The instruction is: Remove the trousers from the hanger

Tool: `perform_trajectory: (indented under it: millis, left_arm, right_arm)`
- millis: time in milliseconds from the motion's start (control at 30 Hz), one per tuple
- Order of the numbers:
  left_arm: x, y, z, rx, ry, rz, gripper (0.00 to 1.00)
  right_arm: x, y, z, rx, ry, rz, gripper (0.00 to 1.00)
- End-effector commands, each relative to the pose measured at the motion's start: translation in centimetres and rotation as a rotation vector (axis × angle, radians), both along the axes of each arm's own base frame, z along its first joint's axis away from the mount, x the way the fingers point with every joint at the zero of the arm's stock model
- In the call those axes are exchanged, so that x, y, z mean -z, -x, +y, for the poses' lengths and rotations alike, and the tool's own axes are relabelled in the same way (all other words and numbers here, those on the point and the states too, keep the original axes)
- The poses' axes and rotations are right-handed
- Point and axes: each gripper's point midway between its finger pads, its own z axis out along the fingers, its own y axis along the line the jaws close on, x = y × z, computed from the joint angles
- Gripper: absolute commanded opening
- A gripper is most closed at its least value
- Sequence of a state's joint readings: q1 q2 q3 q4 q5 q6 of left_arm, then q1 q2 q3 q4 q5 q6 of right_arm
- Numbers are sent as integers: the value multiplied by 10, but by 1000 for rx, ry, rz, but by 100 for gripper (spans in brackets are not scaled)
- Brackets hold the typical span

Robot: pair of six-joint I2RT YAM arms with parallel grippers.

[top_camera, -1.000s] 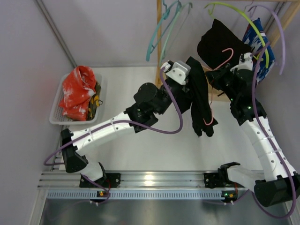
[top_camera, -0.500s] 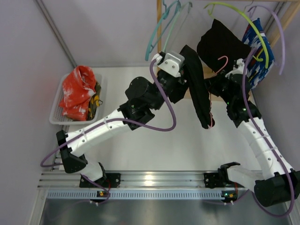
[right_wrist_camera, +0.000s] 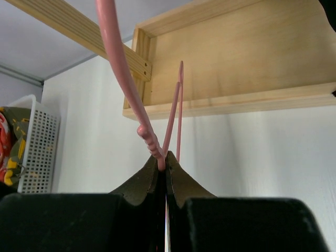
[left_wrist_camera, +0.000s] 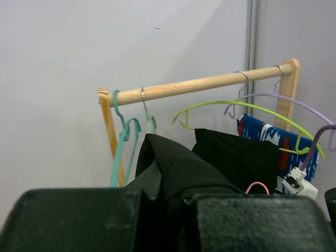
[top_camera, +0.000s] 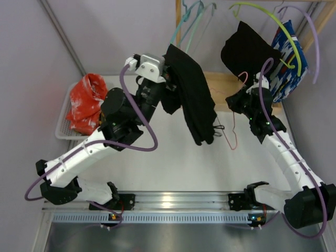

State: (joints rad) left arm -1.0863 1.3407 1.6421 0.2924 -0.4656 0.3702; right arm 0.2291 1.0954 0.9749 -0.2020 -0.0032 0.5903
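While the right gripper [right_wrist_camera: 164, 164], its arm stretched forward, clenches the pink hanger [top_camera: 233, 137] low over the worktop [top_camera: 157, 168] as an anchor, the left arm rears high. Its left gripper [top_camera: 168, 79] grasps the black trousers [top_camera: 195, 102], which dangle seemingly clear of the hanger, before the wooden rack [left_wrist_camera: 210, 83].

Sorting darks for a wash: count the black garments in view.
2. One black garment hangs from the left end effector; a second black garment hangs on the wooden rack behind. The basket may hide more.
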Motion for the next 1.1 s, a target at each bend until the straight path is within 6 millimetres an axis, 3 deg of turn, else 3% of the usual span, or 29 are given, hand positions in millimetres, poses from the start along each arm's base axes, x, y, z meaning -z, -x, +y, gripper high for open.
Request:
perform_trajectory:
  millis: [0,100,233,333,367,433,533,833,1067]
  left_arm:
    - [-24,12,46,-55,76,-34,0]
    - [-17,4,59,-92,73,-10,0]
    - [-13,-5,100,-174,101,5,0]
    - [-4,-23,139,-274,133,47,0]
    - [-6,-28,168,-345,156,43,0]
    - [0,-32,193,-412,175,63,0]
    - [1,-33,254,-573,243,71,0]
    - [5,-6,376,-1028,381,54,0]
    - [12,12,430,-1342,365,25,0]
  right_arm:
    - [-15,-6,11,-50,11,-72,0]
    - [-15,-7,12,-62,19,-72,0]
    - [-22,-9,12,-61,30,-77,0]
    - [-26,-9,11,-62,34,-89,0]
    - [-27,-9,11,-62,34,-89,0]
    - [-27,-10,11,-61,34,-86,0]
    - [-25,-11,12,-66,43,-72,0]
    - [-25,-15,15,-76,46,-50,0]
    - [-21,-18,18,-84,27,-34,0]
